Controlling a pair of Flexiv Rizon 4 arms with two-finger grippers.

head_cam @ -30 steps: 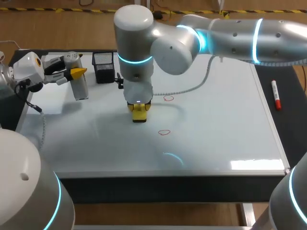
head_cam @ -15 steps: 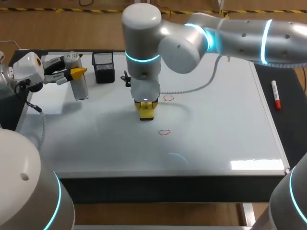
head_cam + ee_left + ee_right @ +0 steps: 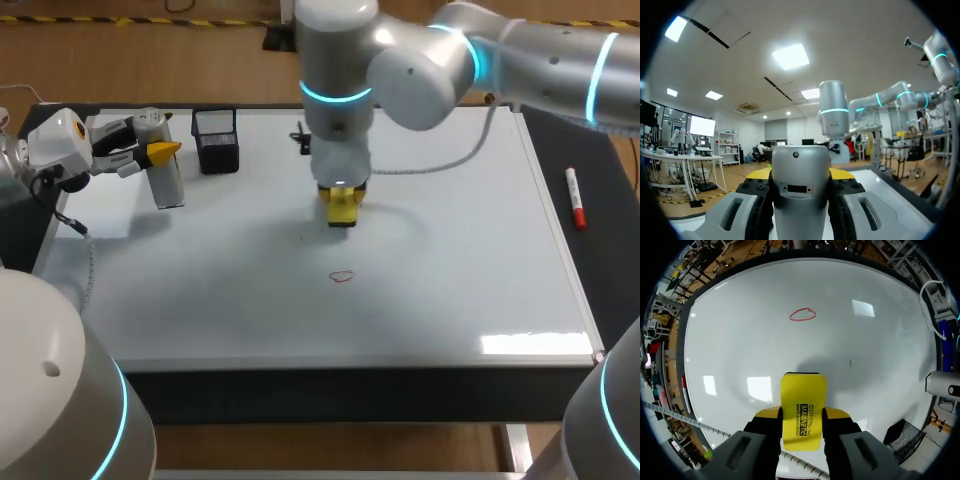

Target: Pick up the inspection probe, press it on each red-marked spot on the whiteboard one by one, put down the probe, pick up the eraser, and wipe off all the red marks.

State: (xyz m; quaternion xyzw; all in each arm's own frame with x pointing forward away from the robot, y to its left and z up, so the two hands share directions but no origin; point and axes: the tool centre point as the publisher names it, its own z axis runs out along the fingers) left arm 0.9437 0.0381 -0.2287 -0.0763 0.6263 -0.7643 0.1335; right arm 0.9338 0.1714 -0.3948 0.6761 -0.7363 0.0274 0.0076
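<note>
The right tool [image 3: 802, 414] was clenched on the yellow eraser [image 3: 803, 392], held just above the whiteboard [image 3: 480, 260]; the left tool [image 3: 800, 174] gripped the probe [image 3: 801, 210]. Two red marks [image 3: 342, 277] remained; a tilted eraser might smear them

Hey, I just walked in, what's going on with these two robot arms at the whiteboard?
The right gripper is shut on the yellow eraser and holds it just above the whiteboard, near its middle. One red mark shows on the board, a little apart from the eraser and not yet wiped. The left gripper is over by the board's left edge, shut on the silver inspection probe.
</note>
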